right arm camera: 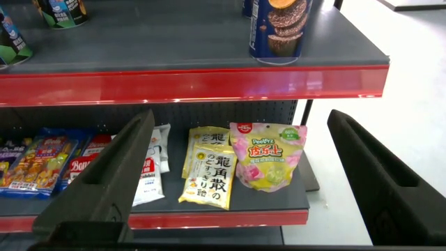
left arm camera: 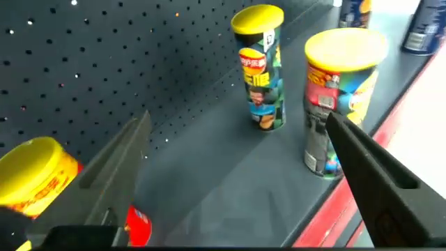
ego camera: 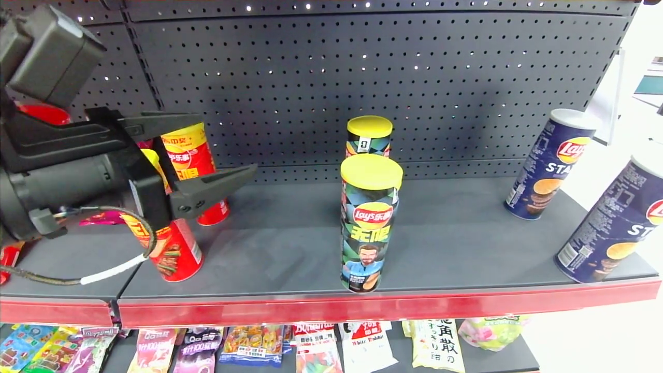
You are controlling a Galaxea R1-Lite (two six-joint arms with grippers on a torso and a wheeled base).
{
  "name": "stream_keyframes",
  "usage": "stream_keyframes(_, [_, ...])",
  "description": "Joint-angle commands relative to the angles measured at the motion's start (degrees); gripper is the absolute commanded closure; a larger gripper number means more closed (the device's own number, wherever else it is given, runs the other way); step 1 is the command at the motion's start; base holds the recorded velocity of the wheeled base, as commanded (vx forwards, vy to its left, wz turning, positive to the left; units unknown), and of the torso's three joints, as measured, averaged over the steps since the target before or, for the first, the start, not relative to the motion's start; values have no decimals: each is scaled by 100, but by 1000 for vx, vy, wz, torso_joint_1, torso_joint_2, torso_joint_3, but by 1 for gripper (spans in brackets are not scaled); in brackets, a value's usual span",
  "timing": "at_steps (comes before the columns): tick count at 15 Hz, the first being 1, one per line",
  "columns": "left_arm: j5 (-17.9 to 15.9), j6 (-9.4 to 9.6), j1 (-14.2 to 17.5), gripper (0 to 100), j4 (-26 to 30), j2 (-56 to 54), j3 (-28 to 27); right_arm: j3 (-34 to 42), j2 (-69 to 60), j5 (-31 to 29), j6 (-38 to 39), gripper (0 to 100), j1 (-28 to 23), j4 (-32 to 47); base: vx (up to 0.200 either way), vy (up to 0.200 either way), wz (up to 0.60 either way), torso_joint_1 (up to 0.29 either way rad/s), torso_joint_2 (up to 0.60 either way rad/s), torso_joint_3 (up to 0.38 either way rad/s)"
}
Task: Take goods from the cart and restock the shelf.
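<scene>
On the dark shelf [ego camera: 290, 243] stand two red cans on the left, one in front [ego camera: 173, 251] and one behind [ego camera: 196, 155]. Two dark cans with yellow lids stand in the middle, front [ego camera: 369, 228] and back [ego camera: 369, 135]. My left gripper [ego camera: 227, 145] hovers open over the shelf's left part, in front of the red cans, holding nothing. In the left wrist view the gripper [left arm camera: 238, 136] faces both dark cans [left arm camera: 261, 70] [left arm camera: 338, 97], with a red can [left arm camera: 38, 178] beside one finger. My right gripper [right arm camera: 242, 118] is open and empty, in front of the lower shelf.
Two blue cans [ego camera: 551, 166] [ego camera: 616, 217] lean at the shelf's right end; one [right arm camera: 279, 28] stands at the red front edge [right arm camera: 195, 84]. Snack bags [right arm camera: 209, 167] [right arm camera: 268, 153] lie on the lower shelf [right arm camera: 300, 199]. Pegboard [ego camera: 362, 67] backs the shelf.
</scene>
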Motion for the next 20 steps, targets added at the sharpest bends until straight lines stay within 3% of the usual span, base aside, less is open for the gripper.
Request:
stream_keyframes(1, [236,-6,-303,0,3,377,-226,1,-1,2,-4,0,1,-1,0,0,0,0,0,0])
stream_keyframes(5, [306,12,-628,0,-24,878,-525,1,-1,2,-4,0,1,-1,0,0,0,0,0,0])
stream_keyframes(15, [491,21,-751,0,38,1511,-551,1,-1,2,4,0,1,-1,0,0,0,0,0,0])
stream_keyframes(20, [412,38,-751,0,38,1590,-375,1,-1,2,4,0,1,-1,0,0,0,0,0,0])
